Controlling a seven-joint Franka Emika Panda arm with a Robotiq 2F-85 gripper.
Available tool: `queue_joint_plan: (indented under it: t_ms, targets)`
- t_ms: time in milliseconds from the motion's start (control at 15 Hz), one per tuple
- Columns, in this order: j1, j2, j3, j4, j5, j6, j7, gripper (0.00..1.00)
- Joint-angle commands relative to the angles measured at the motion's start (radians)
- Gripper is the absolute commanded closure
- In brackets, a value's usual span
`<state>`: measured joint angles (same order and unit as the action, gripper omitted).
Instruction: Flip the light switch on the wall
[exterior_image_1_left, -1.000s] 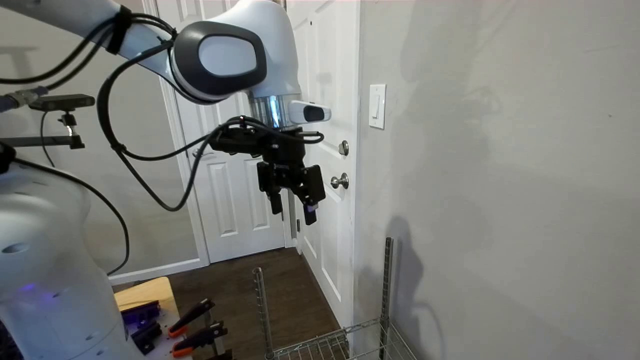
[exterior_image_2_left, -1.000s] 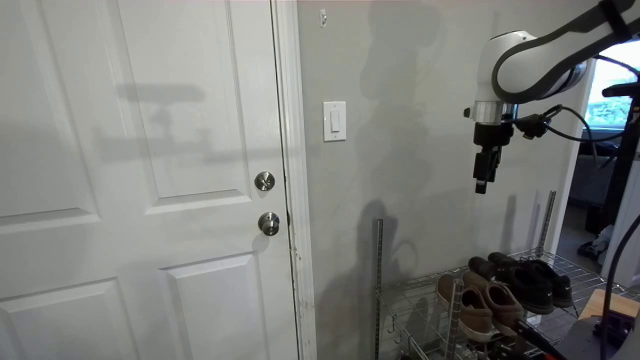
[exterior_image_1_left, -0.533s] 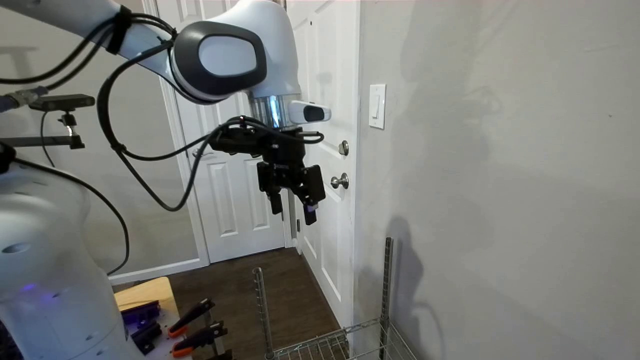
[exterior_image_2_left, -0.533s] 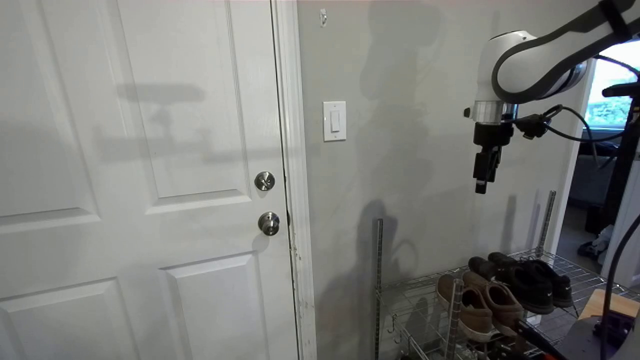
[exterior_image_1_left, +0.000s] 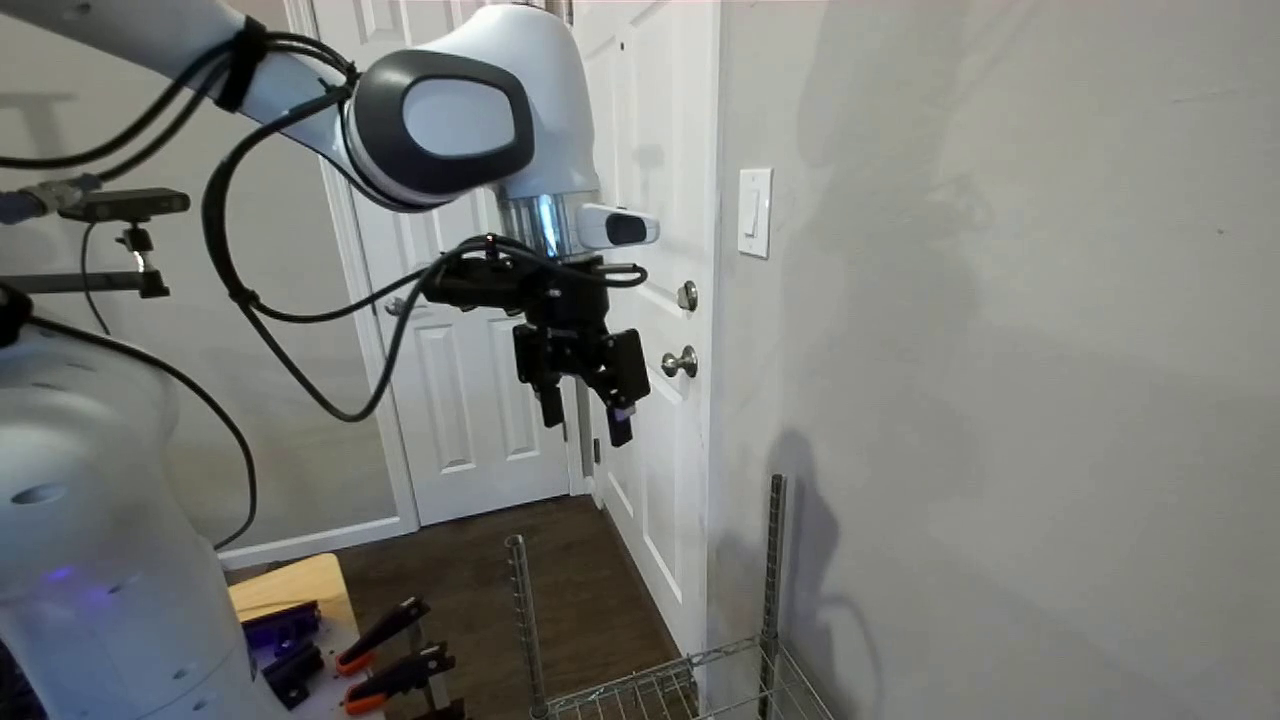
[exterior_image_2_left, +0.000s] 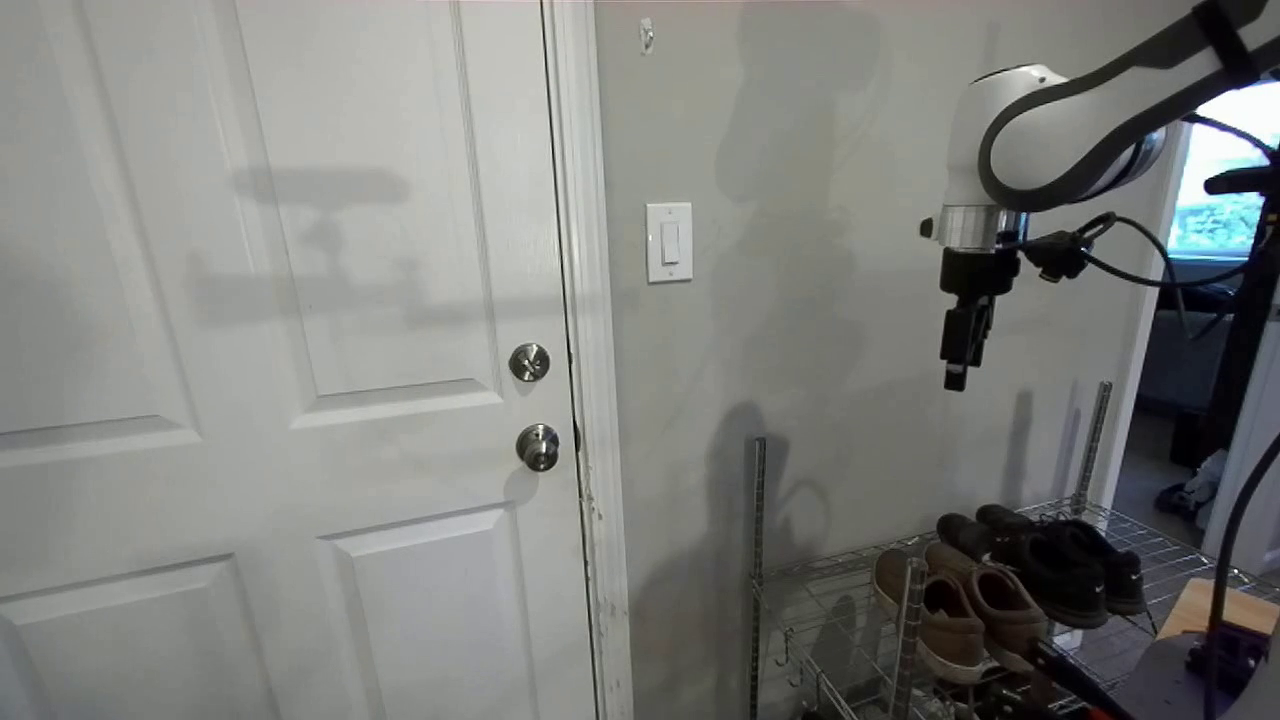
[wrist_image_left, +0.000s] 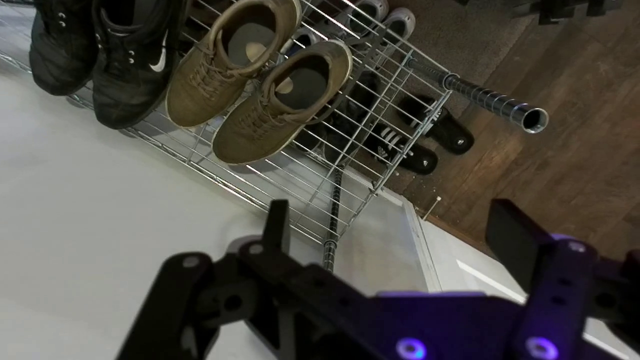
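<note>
The light switch (exterior_image_1_left: 755, 213) is a small white upright plate on the off-white wall (exterior_image_1_left: 1000, 350), right of the door frame. It also shows unobstructed in an exterior view (exterior_image_2_left: 669, 242) and is out of the wrist view. My gripper (exterior_image_1_left: 586, 422) points down, well apart from the switch, with its fingertips lower than the plate. In an exterior view the gripper (exterior_image_2_left: 956, 378) hangs to the right of the switch, above the shoe rack. In the wrist view its two fingers (wrist_image_left: 392, 220) stand wide apart with nothing between them.
A white panelled door (exterior_image_2_left: 400, 430) with a silvery knob (exterior_image_2_left: 538, 447) stands left of the switch. A wire rack (wrist_image_left: 370, 125) with upright posts and several shoes (wrist_image_left: 280, 105) stands below the gripper against the wall. Clamps (exterior_image_1_left: 395, 660) lie by the robot's base.
The arm and gripper have shifted slightly, a little left toward the switch side and slightly down in an exterior view. The gripper stays open. The switch has not changed.
</note>
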<state>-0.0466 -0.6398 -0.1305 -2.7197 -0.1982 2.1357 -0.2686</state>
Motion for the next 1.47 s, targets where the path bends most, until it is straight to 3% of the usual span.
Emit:
queue_joint_plan:
  t_ms: [0, 200, 267, 333, 533, 1000, 1267, 1400]
  targets:
    - [0.035, 0.014, 0.034, -0.041, 0.025, 0.122, 0.036, 0.00]
    - [0.054, 0.025, 0.073, -0.092, 0.036, 0.270, 0.107, 0.00]
    - [0.063, 0.070, 0.086, -0.055, 0.044, 0.303, 0.130, 0.25]
    - [0.067, 0.078, 0.100, -0.065, 0.047, 0.340, 0.154, 0.26]
    - [0.074, 0.117, 0.148, -0.064, 0.060, 0.425, 0.231, 0.47]
    - [-0.008, 0.197, 0.283, -0.062, -0.007, 0.607, 0.448, 0.92]
    - [-0.080, 0.218, 0.381, -0.061, -0.089, 0.668, 0.542, 0.98]
    - [-0.120, 0.219, 0.435, -0.053, -0.141, 0.688, 0.591, 0.96]
